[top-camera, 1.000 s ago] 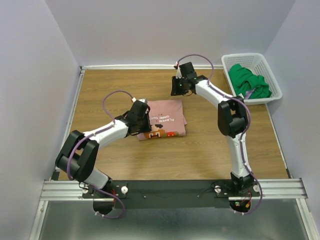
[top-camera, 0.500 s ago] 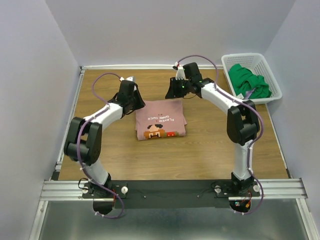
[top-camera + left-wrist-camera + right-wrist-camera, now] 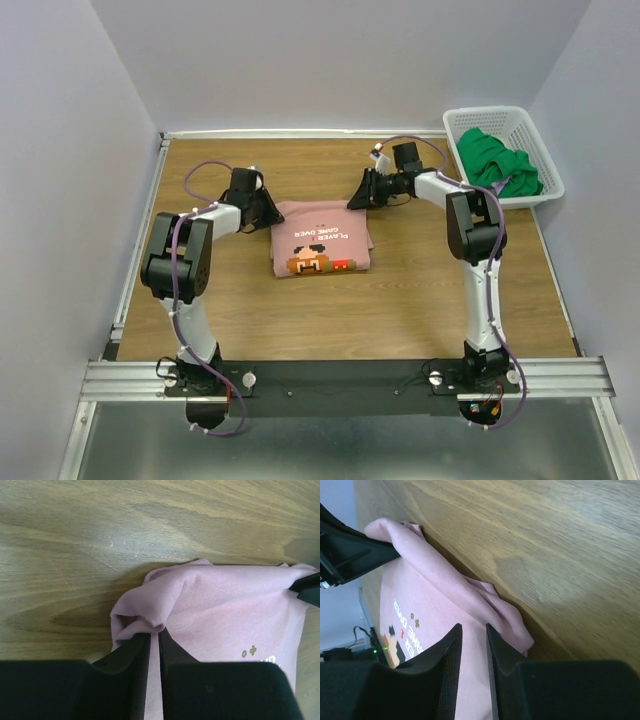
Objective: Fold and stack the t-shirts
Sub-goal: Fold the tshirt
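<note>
A dusty-pink t-shirt (image 3: 322, 235) lies folded in a rectangle mid-table, print side up. My left gripper (image 3: 268, 212) lies low at its far-left corner. In the left wrist view the left gripper (image 3: 154, 634) has its jaws almost together, with a bunched fold of the pink t-shirt (image 3: 230, 615) pinched at the tips. My right gripper (image 3: 357, 200) is at the far-right corner. In the right wrist view the right gripper (image 3: 472, 626) has its jaws a little apart over flat cloth of the pink t-shirt (image 3: 430, 595). A green t-shirt (image 3: 498, 163) lies crumpled in the basket.
The white lattice basket (image 3: 490, 110) stands at the table's far-right corner, close to the right arm's elbow. The wooden table (image 3: 420, 300) is ringed by pale walls on the left, back and right. A black rail runs along the near edge.
The left gripper left the shirt's left edge, swung outward, then came in low at the far-left corner and narrowed its jaws. The right gripper dropped from behind the shirt to its far-right corner.
</note>
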Controlling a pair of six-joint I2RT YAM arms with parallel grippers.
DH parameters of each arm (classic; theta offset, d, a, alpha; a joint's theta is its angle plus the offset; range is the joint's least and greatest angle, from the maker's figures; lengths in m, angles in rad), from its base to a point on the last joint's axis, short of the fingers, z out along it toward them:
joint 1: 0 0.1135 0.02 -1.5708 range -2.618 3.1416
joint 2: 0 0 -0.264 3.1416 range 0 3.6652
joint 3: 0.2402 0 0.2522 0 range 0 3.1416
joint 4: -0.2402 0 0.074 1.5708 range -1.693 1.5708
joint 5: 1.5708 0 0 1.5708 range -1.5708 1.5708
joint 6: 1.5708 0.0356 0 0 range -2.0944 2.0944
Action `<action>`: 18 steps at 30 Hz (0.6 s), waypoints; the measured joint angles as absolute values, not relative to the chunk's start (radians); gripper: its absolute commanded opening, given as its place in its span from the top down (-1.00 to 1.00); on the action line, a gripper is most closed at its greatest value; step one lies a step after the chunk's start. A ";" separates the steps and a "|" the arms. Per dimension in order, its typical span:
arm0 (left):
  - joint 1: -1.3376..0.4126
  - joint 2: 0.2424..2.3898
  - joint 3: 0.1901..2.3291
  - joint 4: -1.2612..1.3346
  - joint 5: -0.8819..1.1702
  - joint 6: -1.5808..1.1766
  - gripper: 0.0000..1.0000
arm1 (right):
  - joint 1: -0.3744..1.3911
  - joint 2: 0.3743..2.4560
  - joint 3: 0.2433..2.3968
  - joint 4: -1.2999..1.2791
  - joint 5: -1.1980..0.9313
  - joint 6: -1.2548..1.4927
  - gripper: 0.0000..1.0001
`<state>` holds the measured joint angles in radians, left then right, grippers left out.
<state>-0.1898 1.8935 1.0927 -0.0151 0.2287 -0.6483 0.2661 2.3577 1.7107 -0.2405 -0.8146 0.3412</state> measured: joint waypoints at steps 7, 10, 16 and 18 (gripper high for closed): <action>-0.182 1.813 1.037 -0.018 0.258 -0.671 -0.15 | 0.247 2.275 1.620 -0.231 -0.836 0.369 -0.11; -0.183 1.689 1.005 -0.062 0.247 -0.672 -0.28 | 0.247 2.156 1.518 -0.233 -0.795 0.364 -0.29; -0.217 1.446 0.937 -0.101 0.160 -0.666 -0.19 | 0.255 1.887 1.312 -0.225 -0.663 0.351 -0.28; -0.237 1.409 0.899 -0.107 0.141 -0.662 0.00 | 0.263 1.840 1.257 -0.225 -0.638 0.347 -0.10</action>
<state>-0.2375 1.4090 0.8986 -0.1070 0.1406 -0.6621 0.2626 1.8404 1.2572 -0.2253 -0.6384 0.3473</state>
